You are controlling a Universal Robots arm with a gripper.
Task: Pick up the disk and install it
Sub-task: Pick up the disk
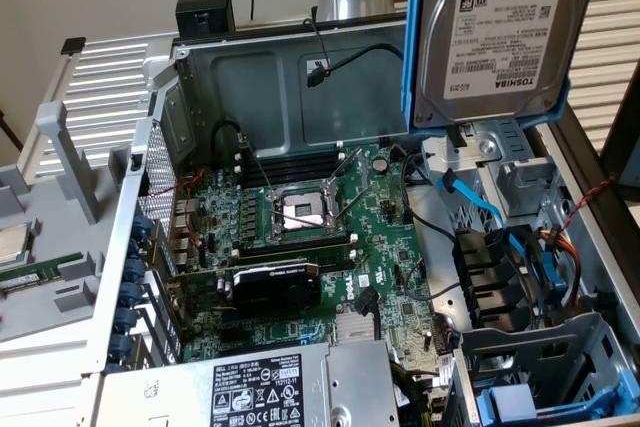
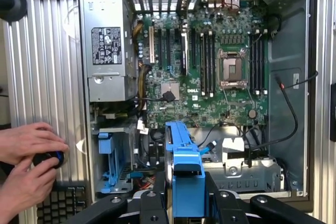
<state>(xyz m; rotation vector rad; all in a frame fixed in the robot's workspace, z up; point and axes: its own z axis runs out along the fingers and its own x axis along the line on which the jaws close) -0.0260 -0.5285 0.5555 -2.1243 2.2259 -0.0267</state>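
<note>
The disk point(image 1: 500, 27), Toshiba label facing out and blue rail frame around it, hung upright above the open computer case point(image 1: 260, 77), over the metal drive cage point(image 1: 520, 182) at the exterior view's right. I judged it was raised that way to stay clear of the cables and motherboard point(image 1: 330, 237). My pincer point(image 2: 186, 200) was clenched on the disk's frame, a black finger on either side of its edge. A person's hands point(image 2: 29, 161) held a small dark object beside the case.
</note>
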